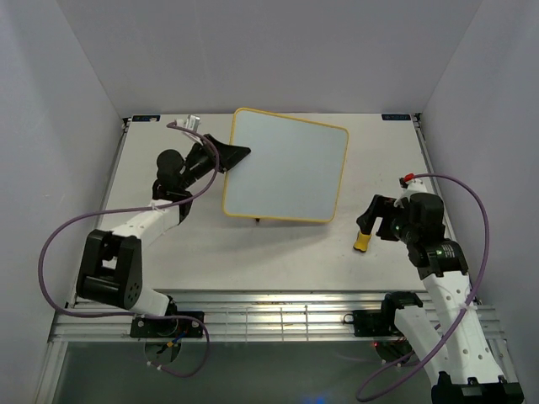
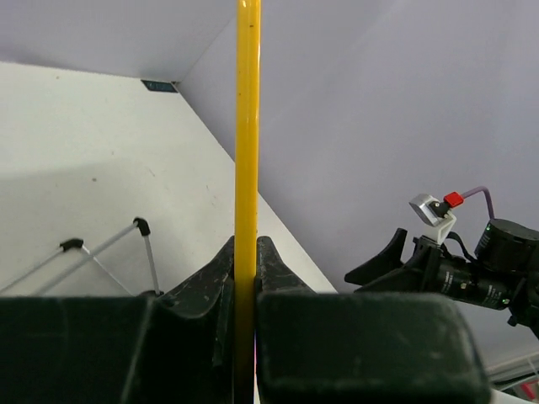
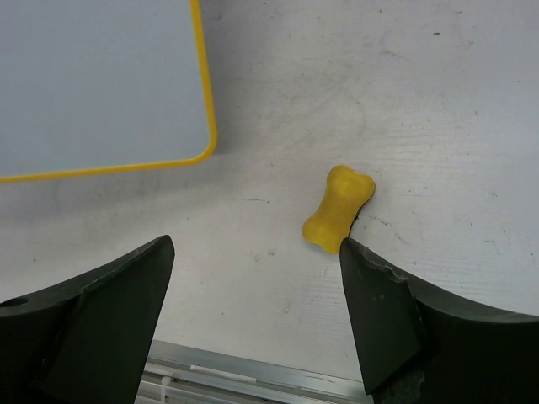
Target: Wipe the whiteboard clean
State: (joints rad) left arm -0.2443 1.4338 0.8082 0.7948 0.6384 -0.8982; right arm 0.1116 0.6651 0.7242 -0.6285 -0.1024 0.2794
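Whiteboard (image 1: 286,167) is held up over the far middle of the table (image 1: 379,151), a flat rectangle with rounded corners, a smooth pale face and a thin yellow frame. From above it is turned slightly askew to the table edges. It does not lie flat but is held tilted.

The left gripper (image 1: 229,156) is clamped on the board's left edge. In the left wrist view its two matte black fingers (image 2: 202,290) press in from either side of the frame. The frame shows there as a narrow glossy yellow strip (image 2: 247,126) running straight up the picture, seen edge-on. To the left of that strip a thin wire stand (image 2: 109,248) shows against the table, its grey rods tipped with small black caps.

The right gripper (image 1: 368,220) hangs over the right side of the table, well apart from the board, with its jaws spread wide. Its dark wedge-shaped fingers (image 3: 109,311) have a dull, slightly rough surface. Just beyond them lies the eraser (image 3: 338,208), a small yellow bone-shaped block, narrow at the waist and rounded at both ends. It rests on the table near the inner tip of one finger, and whether they touch I cannot tell. The board's rounded near corner (image 3: 198,147) shows at the upper left of the right wrist view.

The table is off-white, matte and faintly scuffed, with a ribbed metal rail (image 1: 278,320) along its near edge.
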